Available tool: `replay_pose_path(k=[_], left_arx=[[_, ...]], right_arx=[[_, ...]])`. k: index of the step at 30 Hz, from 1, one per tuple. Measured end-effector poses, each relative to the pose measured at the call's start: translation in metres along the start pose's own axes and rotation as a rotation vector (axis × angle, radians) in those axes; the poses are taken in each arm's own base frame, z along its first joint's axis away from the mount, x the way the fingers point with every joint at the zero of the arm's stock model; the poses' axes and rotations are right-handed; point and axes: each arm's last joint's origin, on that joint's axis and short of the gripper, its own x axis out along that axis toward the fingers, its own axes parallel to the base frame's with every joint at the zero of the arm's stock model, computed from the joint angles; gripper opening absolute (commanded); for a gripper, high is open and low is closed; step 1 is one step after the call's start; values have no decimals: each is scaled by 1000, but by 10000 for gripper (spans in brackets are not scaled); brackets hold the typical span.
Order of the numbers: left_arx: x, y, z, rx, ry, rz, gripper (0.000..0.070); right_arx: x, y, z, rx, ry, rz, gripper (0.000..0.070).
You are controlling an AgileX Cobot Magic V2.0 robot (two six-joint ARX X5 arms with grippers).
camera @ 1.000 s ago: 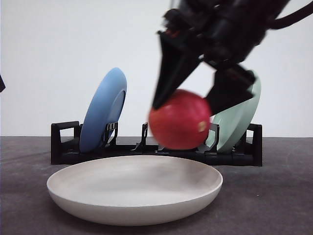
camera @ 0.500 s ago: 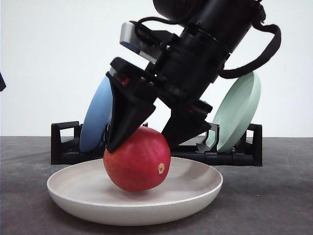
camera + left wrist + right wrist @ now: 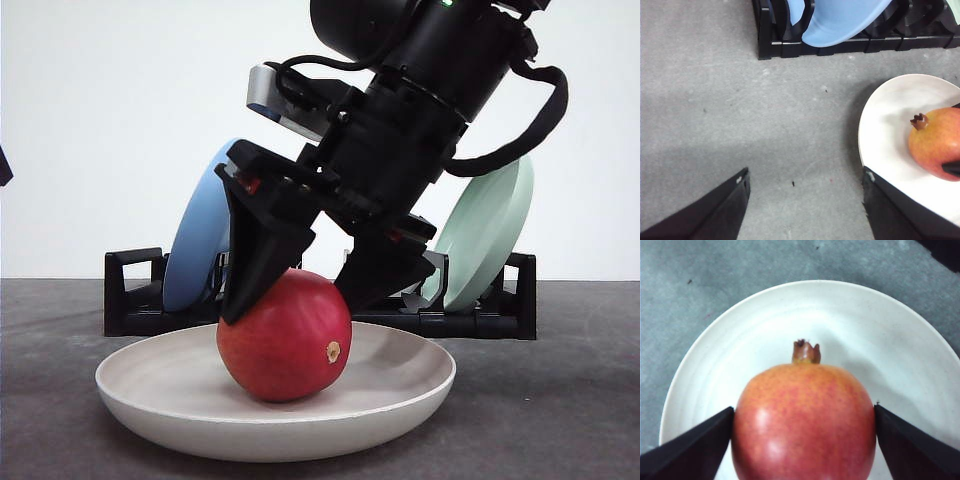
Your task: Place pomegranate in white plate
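The red pomegranate (image 3: 285, 340) rests on the floor of the white plate (image 3: 160, 400), its tan nub facing front right. My right gripper (image 3: 290, 312) comes down from the upper right and is shut on the fruit, one black finger against each side. In the right wrist view the pomegranate (image 3: 802, 425) sits between the fingertips (image 3: 705, 440) with the plate (image 3: 840, 315) beneath it. My left gripper (image 3: 805, 174) hangs open over bare grey table, just left of the plate (image 3: 880, 125) and the pomegranate (image 3: 937, 145).
A black dish rack (image 3: 130, 295) stands behind the white plate. It holds a blue plate (image 3: 205, 235) on the left and a pale green plate (image 3: 490, 235) on the right, both on edge. Grey tabletop lies around the white plate.
My right gripper carried the pomegranate down and to the left, from in front of the rack into the white plate. Over the last half second it barely moved.
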Motion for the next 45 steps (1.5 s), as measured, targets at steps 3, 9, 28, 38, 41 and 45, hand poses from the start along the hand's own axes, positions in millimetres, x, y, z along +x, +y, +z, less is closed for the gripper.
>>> replay_pose_path(k=[3,9,28,38,41,45], left_arx=[[0,0,0,-3,0,0,430],[0,0,0,-25,0,0,431],[0,0,2,-40,-19,-4,430],[0,-1,5,-37,-50,-10,430],[0,-1,5,-37,-50,-10,431],[0,-1,5,-37,-49,-10,407]], right_arx=[[-1,0,-1,1,9,2,581],[-23,5,7,-38,-68,2,578],[-102,-34,-49,22,-347,-98,503],[-128,-64,-94,181,-380,-224,503],[-134,-69,-98,202,-412,-252,504],[-136,-71,-98,206,-424,-285,482]])
